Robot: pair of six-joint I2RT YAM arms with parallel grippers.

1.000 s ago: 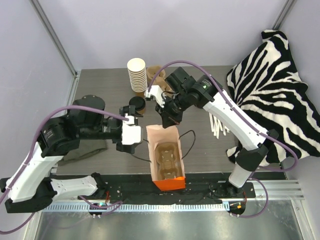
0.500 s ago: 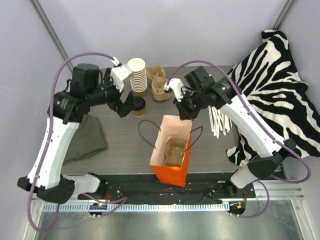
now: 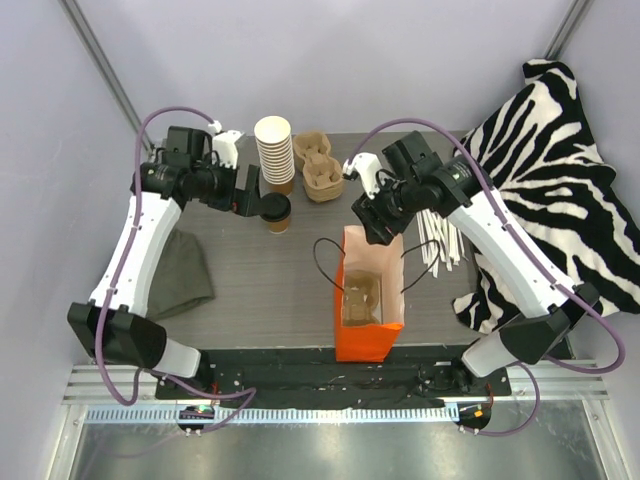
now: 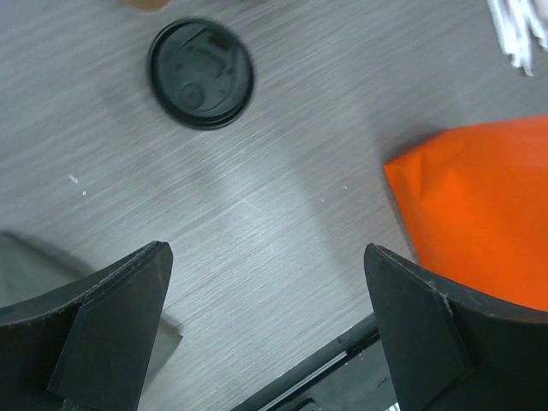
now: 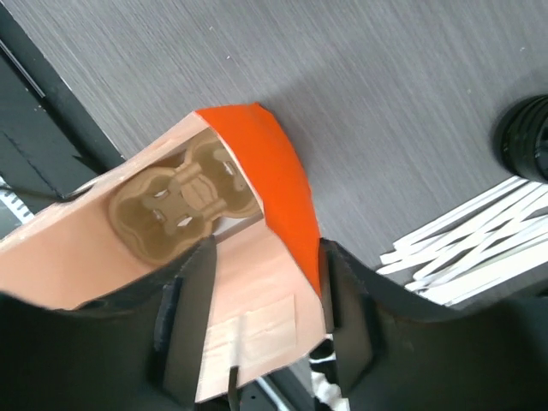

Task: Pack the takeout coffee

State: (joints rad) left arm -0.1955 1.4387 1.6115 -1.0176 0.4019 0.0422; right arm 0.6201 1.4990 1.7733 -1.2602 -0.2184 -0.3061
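Note:
The takeout coffee (image 3: 277, 212), a small brown cup with a black lid (image 4: 201, 73), stands on the table left of centre at the back. My left gripper (image 3: 254, 198) hovers just left of it, open wide with nothing between its fingers (image 4: 120, 300). An orange paper bag (image 3: 368, 335) stands upright at the front centre, with a brown cup carrier (image 3: 362, 295) on its bottom. My right gripper (image 3: 378, 228) is at the bag's back rim. Its jaws stand apart around the thin wall of the bag (image 5: 265, 163), above the carrier (image 5: 175, 205).
A stack of lidless cups (image 3: 274, 150) and a loose cardboard carrier (image 3: 320, 172) stand at the back. White stirrers (image 3: 440, 245) lie right of the bag, beside a zebra cloth (image 3: 545, 170). An olive cloth (image 3: 180, 275) lies at the left.
My left arm swung from the middle to the back left beside the cup, and its gripper opened fully. The bag shifted right and now stands upright. My right gripper's jaws parted on the bag's rim.

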